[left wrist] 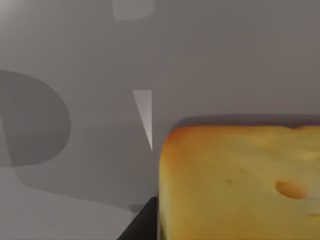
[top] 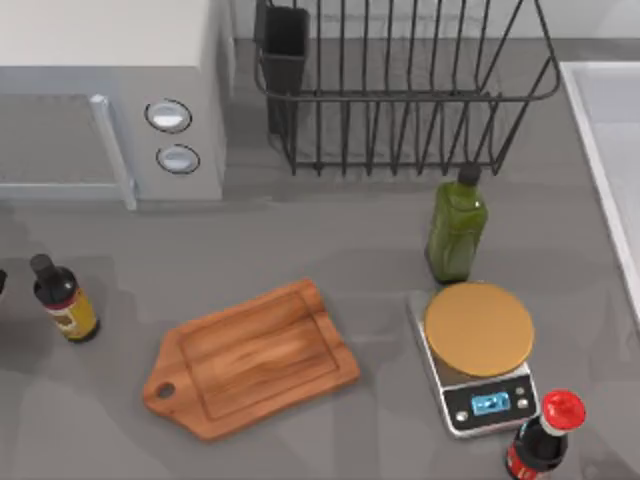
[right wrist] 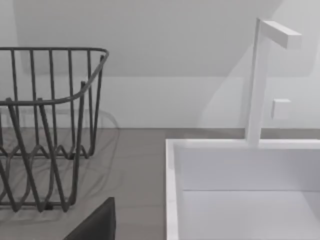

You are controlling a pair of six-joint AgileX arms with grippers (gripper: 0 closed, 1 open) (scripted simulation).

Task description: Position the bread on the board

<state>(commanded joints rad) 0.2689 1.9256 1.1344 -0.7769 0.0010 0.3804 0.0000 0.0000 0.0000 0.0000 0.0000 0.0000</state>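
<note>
- The board [top: 252, 358] lies bare on the counter [top: 330, 250], with the scale [top: 478, 352] and 3 bottles around it.
- The bread [left wrist: 240, 182] looms close in the left wrist view.
- Whether either hand is clenched or released, I cannot tell.

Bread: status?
Bread close under left wrist camera, above grey counter. Board bare, nothing on it. Gripper states unreadable. Scale sits right of board.

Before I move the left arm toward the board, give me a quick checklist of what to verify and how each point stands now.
1. Bread close in front of the left wrist camera: ok.
2. Left pincer shut on the bread: cannot tell.
3. Cutting board top bare, nothing lying on it: ok.
4. Soy sauce bottle stands apart from the board's left end: ok.
5. Kitchen scale stands apart from the board's right side: ok.
6. Bread on the board: not ok, not yet there.
</note>
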